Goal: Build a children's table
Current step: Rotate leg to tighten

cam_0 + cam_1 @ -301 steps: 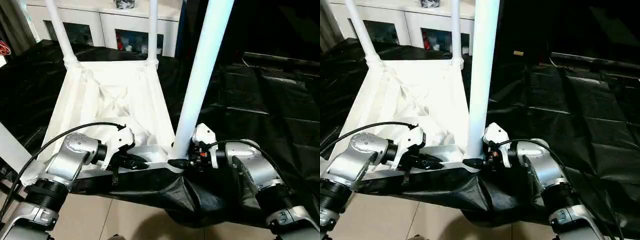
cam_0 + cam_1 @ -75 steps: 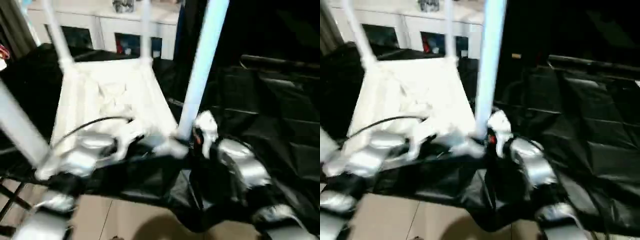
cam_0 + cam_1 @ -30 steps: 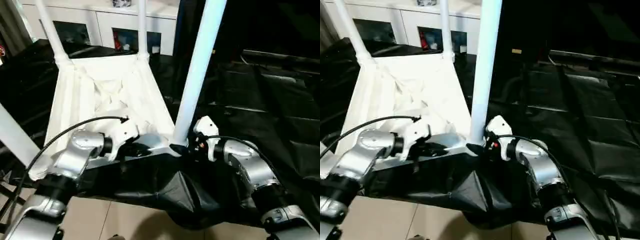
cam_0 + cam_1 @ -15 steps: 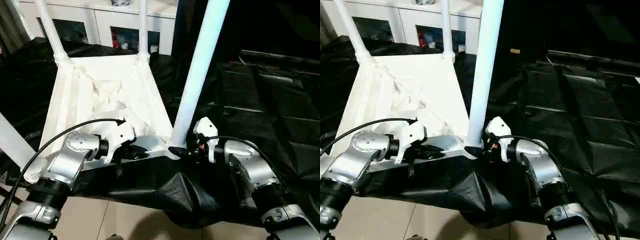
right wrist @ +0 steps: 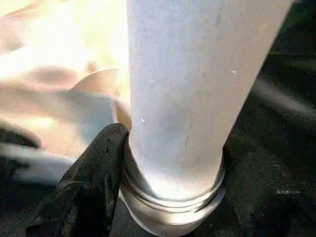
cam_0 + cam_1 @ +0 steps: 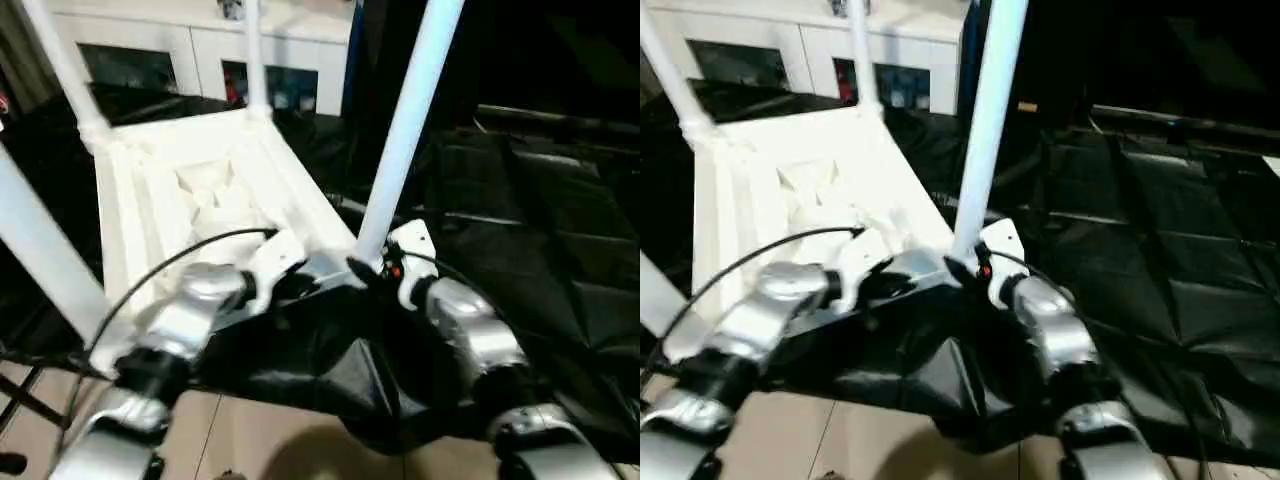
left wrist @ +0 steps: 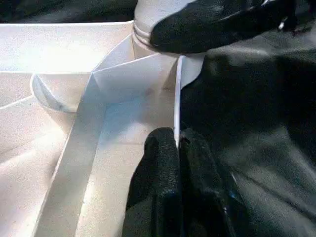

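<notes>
The children's table (image 6: pixel 200 190) lies upside down on black sheeting, its ribbed white underside facing up. Two legs (image 6: pixel 62 70) (image 6: pixel 252 60) stand in the far corners. A third leg (image 6: pixel 40 250) rises at the near left, and a fourth leg (image 6: pixel 410 120) at the near right corner. My left gripper (image 7: pixel 177 136) is shut on the thin rim wall of the table's near edge, close to that corner. My right gripper (image 6: pixel 365 268) is closed around the base of the near right leg, with one black finger (image 5: pixel 94 182) pressed against its ringed foot (image 5: pixel 173 197).
A white cabinet with glass doors (image 6: pixel 200 50) stands behind the table. Black sheeting (image 6: pixel 520 220) covers the surface to the right and hangs over the near edge above a tiled floor (image 6: pixel 260 440).
Both grippers keep their holds. The table's near edge and near right leg have shifted away from me, and the far end has swung to the left.
</notes>
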`<state>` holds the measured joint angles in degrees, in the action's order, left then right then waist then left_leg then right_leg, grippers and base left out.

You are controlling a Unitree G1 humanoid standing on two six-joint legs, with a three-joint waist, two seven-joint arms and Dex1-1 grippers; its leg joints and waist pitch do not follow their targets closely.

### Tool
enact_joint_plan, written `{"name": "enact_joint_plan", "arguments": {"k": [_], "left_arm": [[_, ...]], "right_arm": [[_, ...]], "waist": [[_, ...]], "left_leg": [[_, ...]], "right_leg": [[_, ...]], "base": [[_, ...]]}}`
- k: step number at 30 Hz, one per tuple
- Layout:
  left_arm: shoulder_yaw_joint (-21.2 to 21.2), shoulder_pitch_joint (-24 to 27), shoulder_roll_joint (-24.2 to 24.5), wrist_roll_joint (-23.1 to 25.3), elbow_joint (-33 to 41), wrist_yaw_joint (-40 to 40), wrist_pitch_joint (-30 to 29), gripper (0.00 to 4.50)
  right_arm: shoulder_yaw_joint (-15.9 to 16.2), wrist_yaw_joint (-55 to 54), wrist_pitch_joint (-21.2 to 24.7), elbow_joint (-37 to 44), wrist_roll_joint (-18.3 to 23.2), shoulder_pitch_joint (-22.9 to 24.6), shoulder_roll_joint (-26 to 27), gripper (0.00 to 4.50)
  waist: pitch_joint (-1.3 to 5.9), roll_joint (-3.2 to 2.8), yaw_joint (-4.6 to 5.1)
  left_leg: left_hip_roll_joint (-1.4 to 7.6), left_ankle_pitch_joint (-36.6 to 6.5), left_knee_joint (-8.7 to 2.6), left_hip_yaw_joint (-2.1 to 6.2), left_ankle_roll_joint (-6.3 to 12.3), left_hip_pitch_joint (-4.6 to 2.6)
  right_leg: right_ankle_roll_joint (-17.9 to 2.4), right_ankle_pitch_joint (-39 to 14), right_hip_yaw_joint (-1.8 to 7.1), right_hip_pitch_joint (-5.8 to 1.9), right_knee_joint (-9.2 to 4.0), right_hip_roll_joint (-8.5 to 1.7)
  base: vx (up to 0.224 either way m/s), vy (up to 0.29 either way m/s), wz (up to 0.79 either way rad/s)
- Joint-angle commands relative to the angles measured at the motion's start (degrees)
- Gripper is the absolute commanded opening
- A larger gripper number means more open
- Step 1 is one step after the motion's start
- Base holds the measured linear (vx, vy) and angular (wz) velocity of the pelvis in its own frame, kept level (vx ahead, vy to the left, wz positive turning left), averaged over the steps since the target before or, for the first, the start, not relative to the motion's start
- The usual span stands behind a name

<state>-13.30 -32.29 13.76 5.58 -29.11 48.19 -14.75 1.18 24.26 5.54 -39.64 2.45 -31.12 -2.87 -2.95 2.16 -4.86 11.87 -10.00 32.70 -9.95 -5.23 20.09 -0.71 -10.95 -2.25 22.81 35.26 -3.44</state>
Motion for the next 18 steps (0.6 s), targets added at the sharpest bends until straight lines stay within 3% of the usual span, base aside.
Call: {"name": "enact_joint_plan", "arguments": {"k": [1,6,8,10,11,14,18], "left_arm": [[-1.98,-1.02,-5.18,-1.16,-1.22,-2.78,0.26,0.0],[-2.24,-1.11,-5.93,-0.79,-0.85,-2.1,0.71,0.0],[-2.09,-0.8,-5.23,-0.97,-0.32,-1.35,0.79,0.0],[-2.02,-0.57,-4.72,-1.17,0.01,-0.96,0.88,0.0],[-1.93,-0.35,-4.19,-1.3,0.26,-0.3,1.41,0.0],[-1.77,1.38,-1.11,-3.21,3.09,5.29,3.07,0.0],[-2.05,3.15,1.73,-5.61,6.57,11.47,3.45,0.0]], "right_arm": [[2.31,-2.4,1.38,-1.83,0.5,-1.18,5.06,2.64],[3.1,-2.49,-0.54,-2.41,-0.02,-2.27,7.72,2.64],[2.7,-1.3,-0.58,-2.06,0.58,-2.26,7.6,3.2],[2.45,-0.83,-0.37,-1.79,0.9,-2.19,7.45,3.2],[2.29,-0.68,-0.21,-1.6,0.95,-2.2,7.15,3.51],[2.95,0.4,-1.5,-1.03,-1.05,-2.46,3.2,3.7],[3.46,6.35,-1.0,0.86,-0.26,-2.1,-0.44,3.7]], "waist": [[3.35,-0.15,0.16],[3.43,-0.17,0.14],[3.39,-0.16,0.1],[3.35,-0.06,0.12],[3.31,-0.08,0.1],[3.36,-0.4,0.22],[3.65,-0.61,0.06]], "left_leg": [[1.04,-12.33,-3.74,0.12,-0.85,-0.25],[0.91,-12.08,-3.66,0.08,-0.3,-0.09],[0.93,-12.23,-3.69,0.08,-0.1,-0.08],[0.93,-12.65,-3.7,0.07,0.09,-0.04],[0.92,-12.79,-3.74,0.1,0.12,-0.02],[0.98,-12.39,-3.81,0.22,0.05,0.08],[1.19,-10.1,-3.44,0.0,1.08,0.15]], "right_leg": [[-9.14,-14.57,2.3,-2.38,-4.67,-3.91],[-9.27,-11.76,2.29,-2.45,-4.46,-3.85],[-9.21,-12.19,2.29,-2.48,-4.5,-3.91],[-9.11,-12.79,2.32,-2.45,-4.57,-3.96],[-9.0,-13.28,2.32,-2.44,-4.64,-4.0],[-9.27,-12.69,2.27,-2.48,-4.53,-3.99],[-11.53,-5.82,2.34,-2.67,-3.79,-3.9]], "base": [[0.0,0.0,0.0],[0.0,0.0,0.0],[0.0,0.0,0.0],[0.0,0.0,0.0],[0.0,0.0,0.0],[0.0,0.0,0.0],[0.0,0.0,0.0]]}}
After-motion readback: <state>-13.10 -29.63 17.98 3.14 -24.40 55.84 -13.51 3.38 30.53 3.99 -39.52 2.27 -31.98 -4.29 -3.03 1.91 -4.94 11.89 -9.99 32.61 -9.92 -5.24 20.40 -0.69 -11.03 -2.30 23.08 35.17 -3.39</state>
